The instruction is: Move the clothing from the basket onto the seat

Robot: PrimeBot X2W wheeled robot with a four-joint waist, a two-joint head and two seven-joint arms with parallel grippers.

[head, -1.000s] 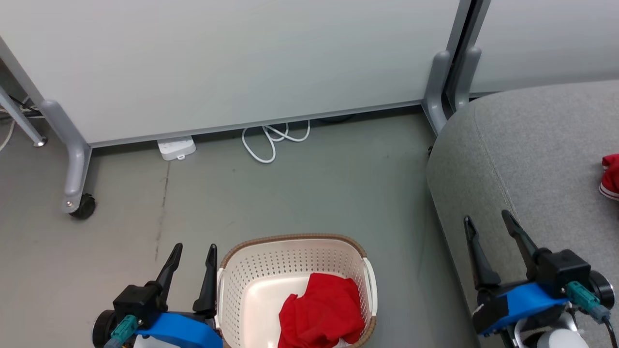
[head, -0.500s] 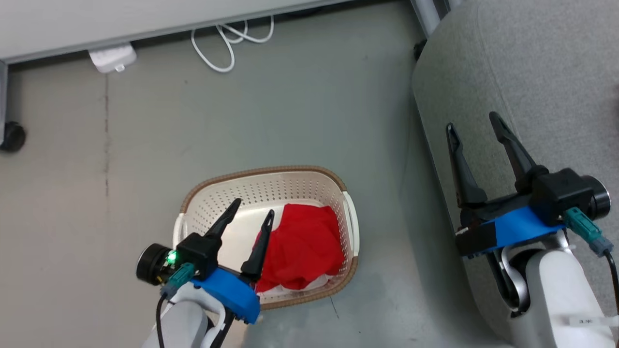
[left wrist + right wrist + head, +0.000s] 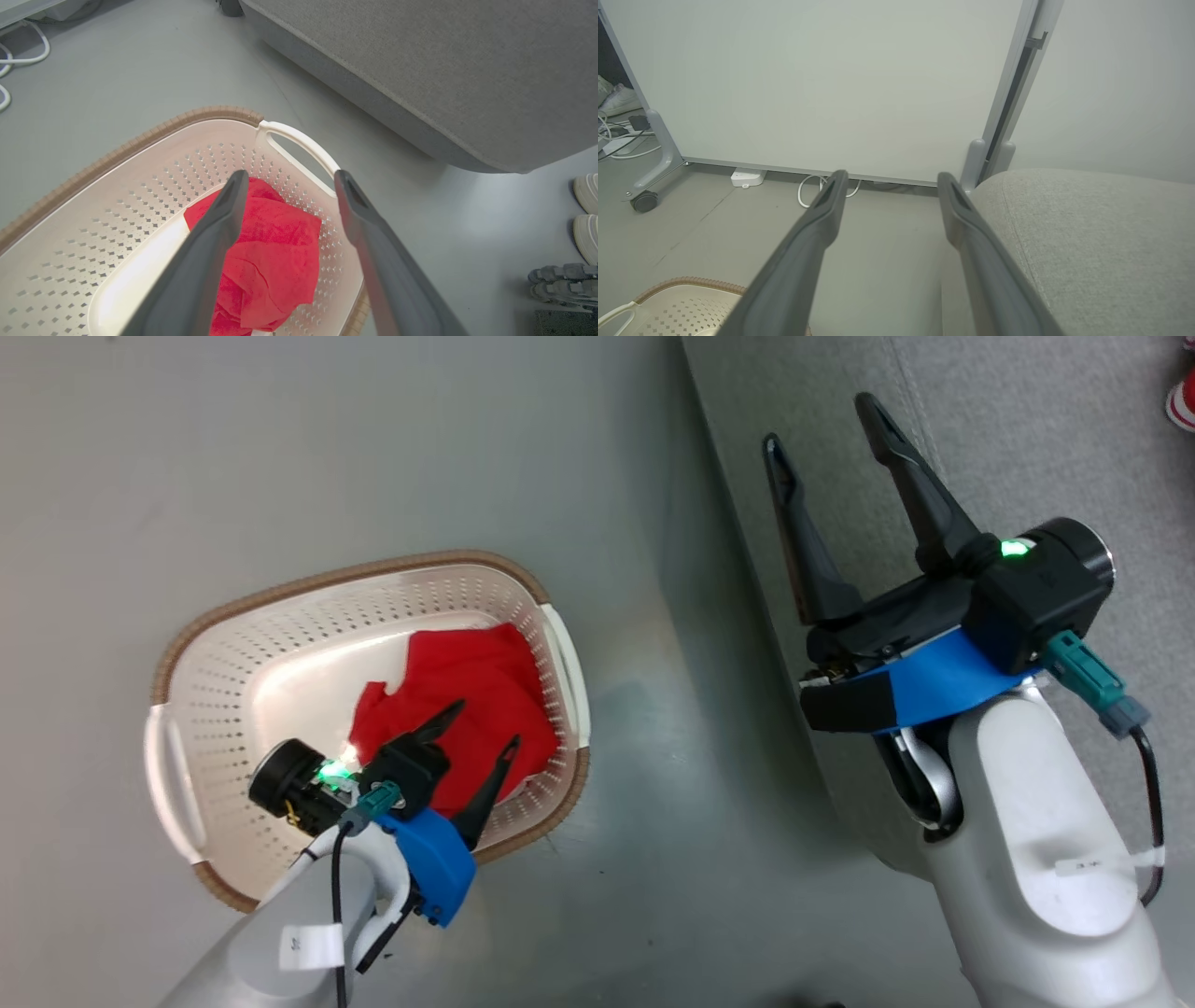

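Observation:
The cream basket (image 3: 336, 581) with a brown rim stands on the floor left of the grey seat (image 3: 1008, 429). Crumpled red clothing (image 3: 457, 681) lies in its right half. My left gripper (image 3: 487, 721) hangs open just above that garment, nothing between its fingers. In the left wrist view the clothing (image 3: 275, 261) shows between and below the spread fingers of the left gripper (image 3: 290, 173), inside the basket (image 3: 140, 140). My right gripper (image 3: 817, 420) is open and empty over the seat's left edge. Another red piece of clothing (image 3: 1184, 401) lies on the seat at the far right.
In the right wrist view, between and beyond the right gripper (image 3: 892, 175), a white partition panel (image 3: 831, 84) on a wheeled foot (image 3: 643, 201) stands behind the floor, with a power strip (image 3: 747, 177) and cable. Pale shoes (image 3: 586, 210) stand on the floor near the seat (image 3: 444, 70).
The head camera has tilted down and turned. My left gripper has moved from beside the basket to over it, above the red clothing. Both grippers stay open.

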